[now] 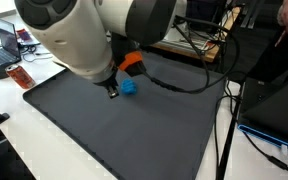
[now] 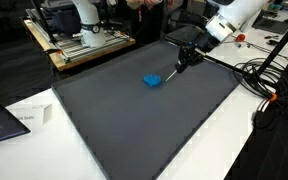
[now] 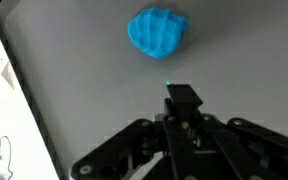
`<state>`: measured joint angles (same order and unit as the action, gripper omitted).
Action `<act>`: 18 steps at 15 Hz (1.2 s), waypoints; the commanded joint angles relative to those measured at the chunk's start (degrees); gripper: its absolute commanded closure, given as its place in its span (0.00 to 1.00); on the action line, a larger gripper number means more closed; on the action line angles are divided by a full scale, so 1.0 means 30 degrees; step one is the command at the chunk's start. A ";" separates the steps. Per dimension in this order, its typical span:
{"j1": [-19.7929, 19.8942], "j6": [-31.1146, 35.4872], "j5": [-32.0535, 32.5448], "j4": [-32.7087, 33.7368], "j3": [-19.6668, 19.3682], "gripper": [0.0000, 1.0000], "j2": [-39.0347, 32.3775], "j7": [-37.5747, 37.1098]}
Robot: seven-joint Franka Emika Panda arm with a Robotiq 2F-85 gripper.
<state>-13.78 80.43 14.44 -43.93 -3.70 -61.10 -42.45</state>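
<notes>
Nearest the wrist lens is my gripper (image 3: pixel 184 97), jaws closed on a thin, pale stick. Just ahead of it, apart from the tips, a blue ribbed lump (image 3: pixel 157 33) lies on the dark mat (image 3: pixel 74 90), near the mat's middle. I judge it light and soft, like modelling dough. It should give under the pads, and the ridges should stop it slipping. A pinch from above across its narrower width looks best. Around the mat is a white table (image 2: pixel 239 150), with black cables (image 2: pixel 252 72) along one edge.
</notes>
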 commanded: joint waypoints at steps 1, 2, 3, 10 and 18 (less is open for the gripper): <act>0.1088 0.0383 -0.0961 0.0172 0.0790 0.97 0.0423 0.2073; 0.1360 0.0501 -0.1170 0.0148 0.0934 0.97 0.0514 0.2555; 0.1668 0.0643 -0.1420 0.0065 0.1089 0.97 0.0641 0.3136; 0.2779 0.0781 -0.2224 0.0232 0.1566 0.88 0.0624 0.5195; 0.3682 0.1005 -0.2675 -0.0386 0.2038 0.97 0.0720 0.6523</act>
<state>-4.73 82.76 7.58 -43.41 1.62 -59.43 -25.55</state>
